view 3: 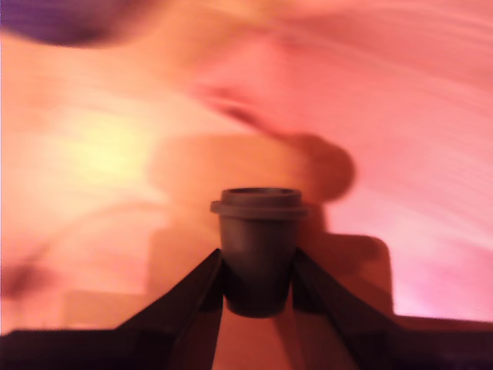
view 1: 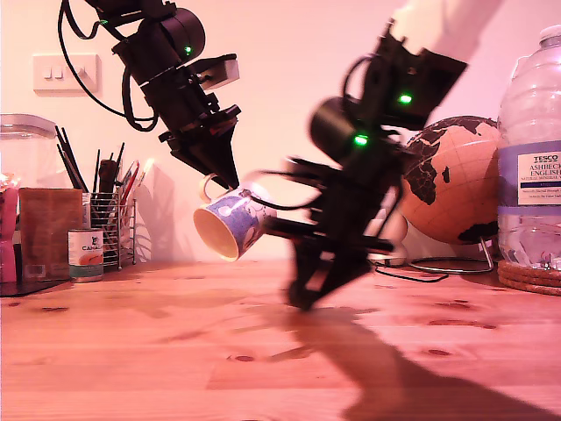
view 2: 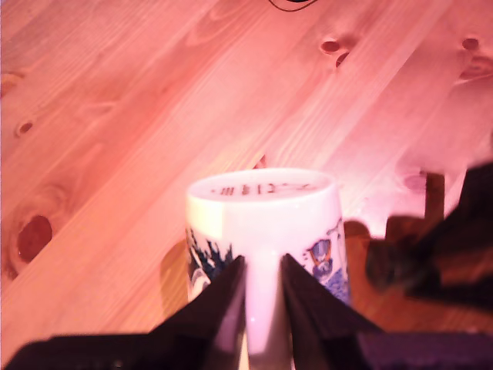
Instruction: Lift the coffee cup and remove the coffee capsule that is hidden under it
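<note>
My second gripper (view 3: 257, 289) has its fingers closed on the coffee capsule (view 3: 256, 250), so the step in hand is carrying it away. I judge it best to move slowly, keep the squeeze even and stay clear of the coffee cup (view 1: 235, 221). My first gripper (view 2: 263, 308) pinches the cup's handle and holds it tilted above the table (view 1: 131, 351), left of centre in the exterior view. The capsule is dark, tapered, with a wider rim. The cup is white with blue print.
</note>
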Available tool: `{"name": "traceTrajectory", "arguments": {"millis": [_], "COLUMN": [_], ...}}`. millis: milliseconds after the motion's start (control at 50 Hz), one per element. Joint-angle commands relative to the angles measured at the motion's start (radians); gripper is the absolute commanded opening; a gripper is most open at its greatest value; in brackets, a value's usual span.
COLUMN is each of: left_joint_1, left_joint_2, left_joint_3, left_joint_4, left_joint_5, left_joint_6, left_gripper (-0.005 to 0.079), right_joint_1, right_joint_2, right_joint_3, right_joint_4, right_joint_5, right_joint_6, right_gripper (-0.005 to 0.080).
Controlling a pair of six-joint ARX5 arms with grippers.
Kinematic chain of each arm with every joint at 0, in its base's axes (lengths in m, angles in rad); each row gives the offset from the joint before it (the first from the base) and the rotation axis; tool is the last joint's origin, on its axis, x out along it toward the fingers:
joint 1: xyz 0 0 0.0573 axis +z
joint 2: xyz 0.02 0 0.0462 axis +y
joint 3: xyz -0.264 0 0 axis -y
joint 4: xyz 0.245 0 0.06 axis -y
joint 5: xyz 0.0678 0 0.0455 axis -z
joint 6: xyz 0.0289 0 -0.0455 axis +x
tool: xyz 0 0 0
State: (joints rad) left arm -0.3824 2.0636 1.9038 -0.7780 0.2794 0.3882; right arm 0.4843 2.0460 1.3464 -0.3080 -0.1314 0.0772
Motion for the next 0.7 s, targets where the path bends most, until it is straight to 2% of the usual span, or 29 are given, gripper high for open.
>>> {"name": "traceTrajectory", "arguments": {"millis": [0,440,680], "left_joint_1": [0.001,0.001,0.001], "left_joint_2": [-0.024,-0.024,-0.024], "left_joint_3": [0.016,0.016,0.016], "left_joint_4": [0.024,0.032,0.039], "left_joint_5": [0.009,0.009,0.010], "left_joint_6": [-0.006,-0.006,-0.007], "left_gripper": [-0.0020,-0.0020,-0.0020], "right_joint_1": [-0.042,-0.206,-0.247], "right_joint_2": [-0.031,-0.102,-0.136], "right_joint_3": [0.004,0.004,0.005], "right_joint_4": [-0.025,-0.150,-0.224], "right_joint_5": [0.024,0.156,0.253], "right_joint_6": [-0.006,-0.074,-0.127], "right_gripper": [0.0052,0.0053,0.0053]}}
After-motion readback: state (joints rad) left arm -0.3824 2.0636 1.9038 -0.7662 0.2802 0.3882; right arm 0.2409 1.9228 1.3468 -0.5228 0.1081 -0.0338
